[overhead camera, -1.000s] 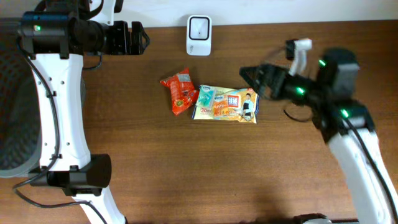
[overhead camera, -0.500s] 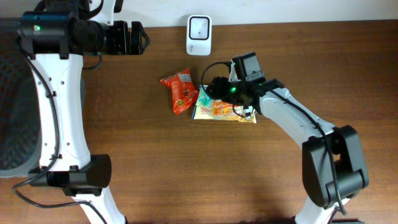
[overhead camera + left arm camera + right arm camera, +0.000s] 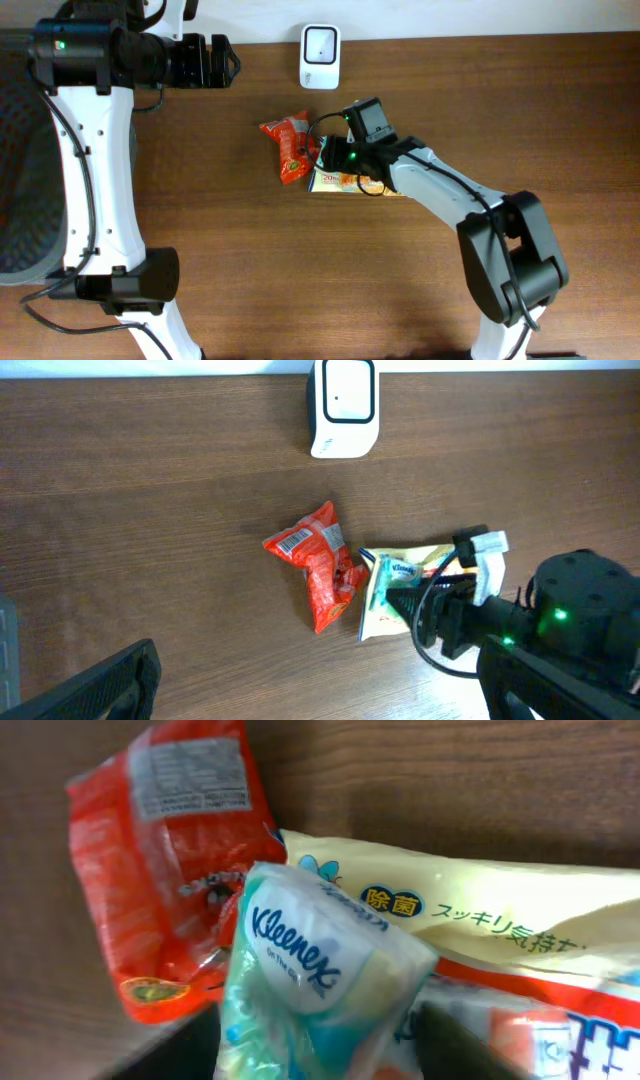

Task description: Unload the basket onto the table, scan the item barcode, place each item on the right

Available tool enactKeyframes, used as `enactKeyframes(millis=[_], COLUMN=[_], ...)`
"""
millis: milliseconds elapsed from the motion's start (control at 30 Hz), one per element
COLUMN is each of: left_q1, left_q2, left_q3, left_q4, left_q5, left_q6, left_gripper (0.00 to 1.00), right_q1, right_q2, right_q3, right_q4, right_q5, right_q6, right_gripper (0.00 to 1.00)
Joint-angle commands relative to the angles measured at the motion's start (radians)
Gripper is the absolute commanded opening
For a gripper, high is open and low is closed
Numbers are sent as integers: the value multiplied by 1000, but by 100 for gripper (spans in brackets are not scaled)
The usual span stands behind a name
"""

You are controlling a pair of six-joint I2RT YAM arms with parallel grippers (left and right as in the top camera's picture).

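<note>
Status:
- The wipes pack (image 3: pixel 378 184) is seen lying flat on the wooden table (image 3: pixel 300 280), just above the centre of the overhead frame. Its left end is covered by the right gripper (image 3: pixel 332 158).
- In the right wrist view the Kleenex-labelled end of the pack is framed between the two dark fingers (image 3: pixel 462 1042) at the bottom edge. Whether the pack is actually clamped cannot be told, as contact is not visible.
- A red snack packet (image 3: pixel 290 150) is found just left of the pack, touching or overlapping it at the labelled end. A white barcode patch is visible on the packet's upper part in the left wrist view.
- The white scanner (image 3: pixel 320 43) is placed at the top centre of the overhead frame, by the table's far edge and well apart from both items.
- The left gripper (image 3: pixel 228 62) is held at the upper left of the overhead frame, over the table's top edge. Its jaws are spread wide and nothing is held between them.
- No barcode can be made out on the wipes pack in any view.
</note>
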Motion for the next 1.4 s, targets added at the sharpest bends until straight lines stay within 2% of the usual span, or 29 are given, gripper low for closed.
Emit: enactKeyframes(millis=[0, 33, 167, 233, 300, 400, 467, 500, 667, 700, 767, 833, 967, 1000, 1067, 1100, 1167, 1233, 1367], left_q1=[3, 3, 3, 3, 3, 3, 3, 3, 3, 3, 3, 3, 3, 3, 3, 3, 3, 3, 3], left_q2=[-11, -11, -11, -11, -11, -11, -11, -11, -11, -11, -11, -11, -11, -11, -11, -11, -11, -11, -11], left_q3=[6, 6, 6, 6, 6, 6, 6, 6, 6, 6, 6, 6, 6, 6, 6, 6, 6, 6, 6], left_q4=[2, 2, 2, 2, 2, 2, 2, 2, 2, 2, 2, 2, 2, 2, 2, 2, 2, 2, 2], left_q5=[6, 6, 6, 6, 6, 6, 6, 6, 6, 6, 6, 6, 6, 6, 6, 6, 6, 6, 6], left_q6=[20, 20, 20, 20, 20, 20, 20, 20, 20, 20, 20, 20, 20, 20, 20, 20, 20, 20, 20], left_gripper=[99, 99, 99, 99, 99, 99, 99, 99, 99, 99, 99, 99, 99, 99, 99, 99, 99, 99, 99], right_q1=[15, 11, -66, -132, -224, -351, -393, -405, -370, -356, -330, -322, -297, -269, -203, -140, -78, -42, -37], right_q2=[26, 26, 4, -16, -20, -19, -19, -19, -19, -19, -19, -19, -19, -19, -8, 22, 90, 187, 305], right_q3=[18, 18, 73, 107, 129, 129, 129, 128, 127, 127, 140, 183, 411, 441, 442, 442, 442, 442, 442], right_q4=[-1, 5, -12, -17, -17, -10, -7, -11, -2, 6, 24, 34, -12, 5, 106, 190, 326, 490, 672], right_q5=[44, 46, -176, -415, -747, -1124, -1323, -1395, -1394, -1369, -1104, -858, -205, -32, 182, 313, 446, 492, 513], right_q6=[-1, 0, -51, -88, -91, -108, -179, -200, -192, -164, -7, 59, 34, -29, -190, -346, -552, -745, -889], right_gripper=[25, 4, 4, 4, 4, 4, 4, 4, 4, 4, 4, 4, 4, 4, 4, 4, 4, 4, 4])
